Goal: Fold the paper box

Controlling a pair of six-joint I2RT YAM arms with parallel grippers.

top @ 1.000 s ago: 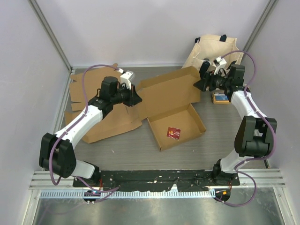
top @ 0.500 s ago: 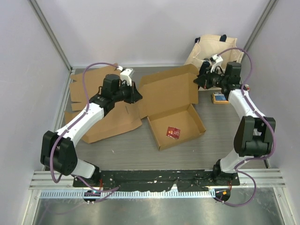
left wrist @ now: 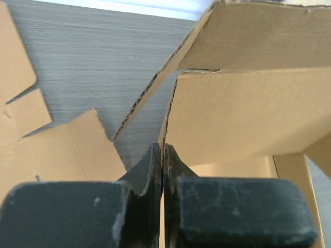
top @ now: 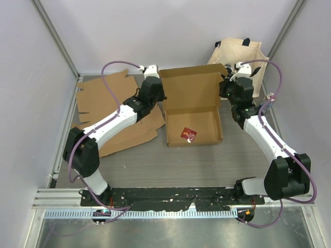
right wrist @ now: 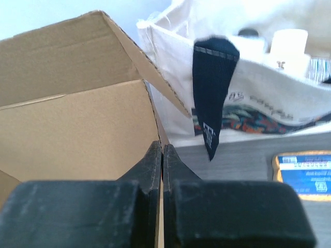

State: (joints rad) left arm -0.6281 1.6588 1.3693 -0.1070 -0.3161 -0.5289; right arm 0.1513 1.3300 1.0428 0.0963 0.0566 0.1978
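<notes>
The brown paper box (top: 192,111) stands open in the middle of the table, its lid (top: 190,90) raised at the back. A small red card (top: 188,134) lies inside the tray. My left gripper (top: 159,96) is shut on the lid's left edge (left wrist: 170,111), the cardboard pinched between its fingers (left wrist: 153,165). On the other side, my right gripper (top: 224,92) is shut on the lid's right edge (right wrist: 155,119). The lid's side flaps (right wrist: 150,67) angle outward past both grippers.
Flat brown cardboard sheets (top: 106,108) lie to the left under the left arm. A cream cloth bag (top: 239,54) with bottles stands at the back right. A blue and orange packet (right wrist: 304,173) lies on the table right of the box.
The box has swung round to sit square to the arms, with its lid raised. The left gripper moved back with it, and the right gripper rose. The right gripper has shut on the lid's right edge.
</notes>
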